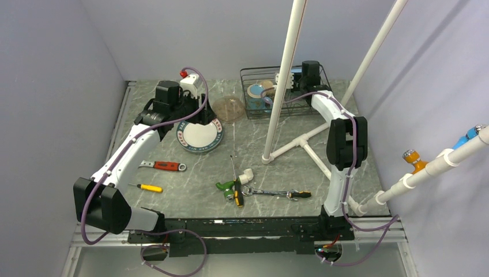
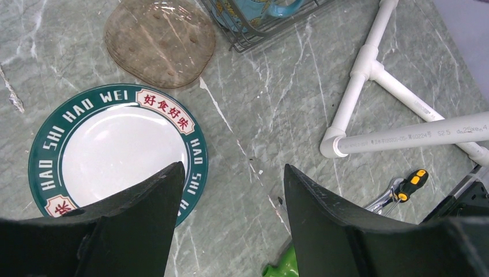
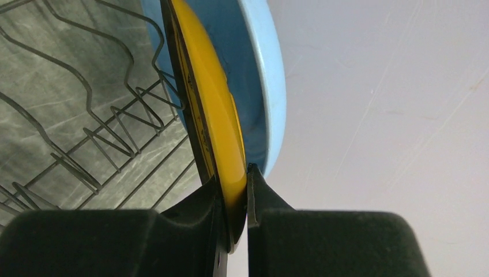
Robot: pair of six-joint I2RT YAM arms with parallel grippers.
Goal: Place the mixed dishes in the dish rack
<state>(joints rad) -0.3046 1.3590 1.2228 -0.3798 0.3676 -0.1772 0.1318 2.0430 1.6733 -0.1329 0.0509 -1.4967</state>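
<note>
On the left of the grey-green, marble-veined bench [image 1: 173, 199] lie a slim yellow-handled screwdriver [image 1: 147, 187] and, farther off, a red-handled metal wrench [image 1: 164, 165].

Beyond them the left gripper [image 2: 233, 173] hangs over the round, glossy white plate with a dark green lettered rim [image 2: 121, 156], which lies flat on the bench. Its blunt black fingers [image 2: 144, 202] are spread wide with nothing between them, and the left one overlaps the plate's near right rim in the wrist view.

Just beyond the plate and to its right sits a translucent brownish dish of rounded-square outline [image 2: 161, 40], dimpled on its surface, close to the rack's near left corner.

Nearer, in the middle of the bench, are a green-handled tool [image 1: 225, 186], a black-and-yellow screwdriver [image 1: 237, 193] and a steel wrench with a black-and-yellow grip [image 1: 277, 193]. The white plastic pipe frame [image 1: 300, 144] stands on the bench just right of them.

The rectangular black wire dish rack [image 1: 254, 112] sits at the far right of centre, holding a glazed teal mug [image 2: 254, 8] in its left part.

Over the rack's right part, the right gripper [image 3: 232, 173] has its fingers [image 3: 190, 219] pressed onto the rim of a dark-edged plate with a smooth yellow face [image 3: 210, 104]. That plate is held on edge above the bent wire slots [image 3: 86, 144]. A matte light-blue plate [image 3: 262, 69] stands on edge just behind it, though whether the two touch cannot be told.
</note>
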